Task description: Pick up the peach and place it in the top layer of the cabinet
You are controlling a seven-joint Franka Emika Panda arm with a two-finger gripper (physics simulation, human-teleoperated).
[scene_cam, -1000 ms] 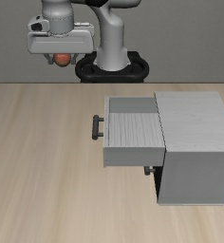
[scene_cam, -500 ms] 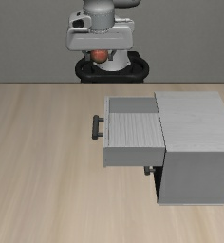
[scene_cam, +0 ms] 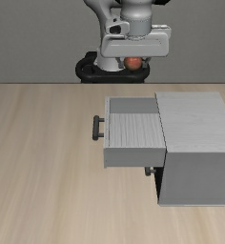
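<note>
The peach (scene_cam: 132, 65) is being held aloft by the hand (scene_cam: 132, 60), closed around it, behind the cabinet (scene_cam: 193, 143) and beyond its pulled-out top drawer (scene_cam: 133, 133). It is round, so no long axis or pointing can be told.

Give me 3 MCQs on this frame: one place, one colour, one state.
1. Where is the peach?
A. Inside the open drawer
B. In the air, held by the jaws
C. On top of the cabinet

2. What colour is the cabinet?
A. Grey
B. Red
C. Green

3. What state is the top drawer in?
A. Pushed fully shut
B. Pulled out
C. Taken out and lying on the table

Answers:
1 B: the peach hangs under the arm's end, off the table and away from the cabinet.
2 A: its top and sides are plain grey.
3 B: the drawer sticks out of the cabinet toward the exterior view's left, with its handle leading.
</note>
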